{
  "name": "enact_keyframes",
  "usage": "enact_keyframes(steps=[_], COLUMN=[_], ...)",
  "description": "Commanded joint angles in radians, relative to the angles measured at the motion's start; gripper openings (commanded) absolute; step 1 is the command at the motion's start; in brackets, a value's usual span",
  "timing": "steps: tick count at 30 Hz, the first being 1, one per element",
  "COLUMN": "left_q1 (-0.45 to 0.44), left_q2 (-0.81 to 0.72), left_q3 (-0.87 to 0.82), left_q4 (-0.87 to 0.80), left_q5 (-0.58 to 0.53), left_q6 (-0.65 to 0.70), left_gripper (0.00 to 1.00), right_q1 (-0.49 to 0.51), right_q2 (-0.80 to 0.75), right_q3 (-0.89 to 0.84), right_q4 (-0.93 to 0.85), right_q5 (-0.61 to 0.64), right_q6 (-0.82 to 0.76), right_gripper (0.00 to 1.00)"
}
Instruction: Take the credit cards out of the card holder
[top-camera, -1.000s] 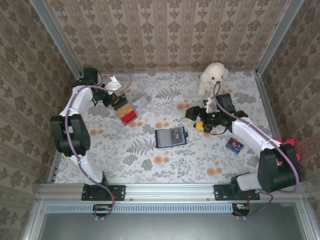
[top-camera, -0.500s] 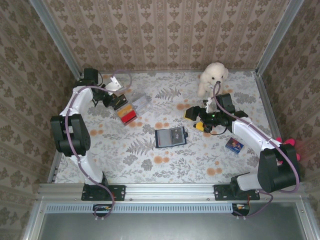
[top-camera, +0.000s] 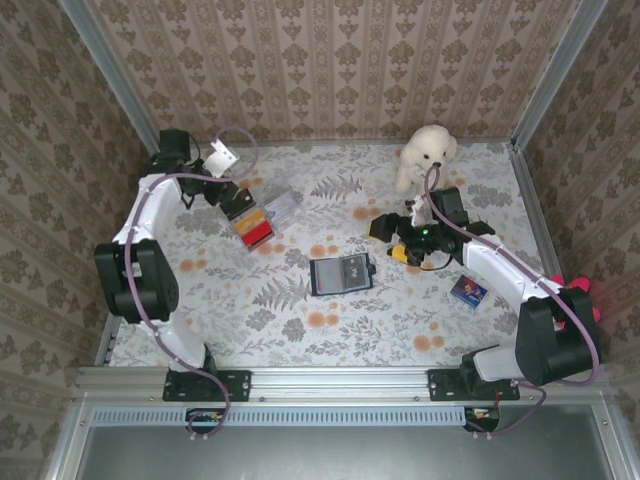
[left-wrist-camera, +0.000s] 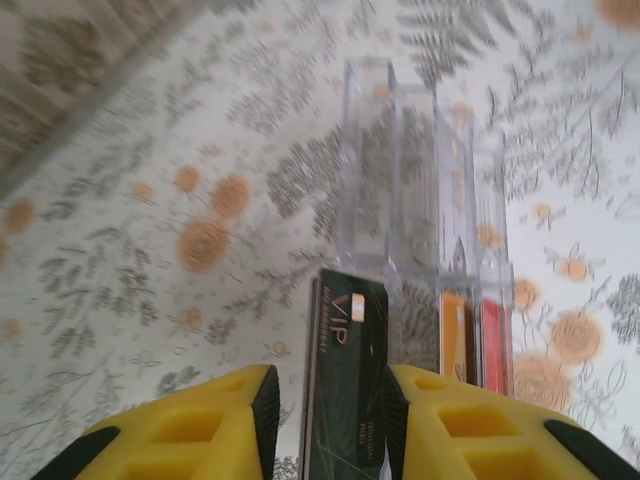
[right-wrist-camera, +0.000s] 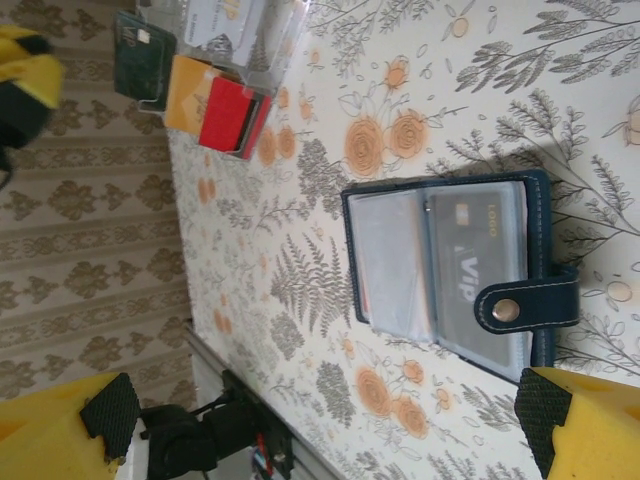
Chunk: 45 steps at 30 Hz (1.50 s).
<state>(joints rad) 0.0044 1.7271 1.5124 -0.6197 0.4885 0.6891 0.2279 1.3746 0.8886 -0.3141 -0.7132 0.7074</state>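
Flanking card holder — plush dog, blue packet

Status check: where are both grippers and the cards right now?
Left gripper shut on black card at clear box. Right gripper open, past the card holder, one card inside. Nothing in the way.

Beige damask-papered walls; floral-print table; aluminium frame rails

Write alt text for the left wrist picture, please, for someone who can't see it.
A black card marked VIP stands on edge between two yellow jaws, at the front of a clear plastic box. An orange card and a red card already sit in the box's slots, on a floral tablecloth.
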Motion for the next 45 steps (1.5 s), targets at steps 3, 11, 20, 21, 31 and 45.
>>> enact_keyframes(steps=[3,11,20,21,31,45], left_q1=[-0.015,-0.004,0.058,0.06,0.047,-0.347], left_q2=[-0.148,-0.243,-0.388,-0.4,-0.488,-0.501], left_q3=[-0.089,-0.24,-0.414,-0.42,-0.559,-0.71], left_q4=[0.208,0.25,0.253,0.232,0.218,0.245], left_q5=[0.023,-0.15,-0.145,-0.14,-0.031,-0.15], left_q6=[-0.395,-0.762,-0.942,-0.96,-1.072,-1.289], left_gripper=[0.44,0.74,1.0,1.0,1.0,0.98], right_q1=[0.102,0.289,0.383,0.383,0.381,0.373], right_q2=[0.001,0.087,0.265,0.285,0.395,0.438], right_q3=[0.061,0.117,0.226,0.235,0.313,0.328], right_q4=[-0.116,-0.179,-0.212,-0.209,-0.267,-0.328], right_q5=[0.212,0.375,0.432,0.426,0.527,0.635], right_q6=[-0.061,-0.123,-0.145,-0.145,-0.147,-0.154], right_gripper=[1.0,0.9,0.87,0.86,0.82,0.74])
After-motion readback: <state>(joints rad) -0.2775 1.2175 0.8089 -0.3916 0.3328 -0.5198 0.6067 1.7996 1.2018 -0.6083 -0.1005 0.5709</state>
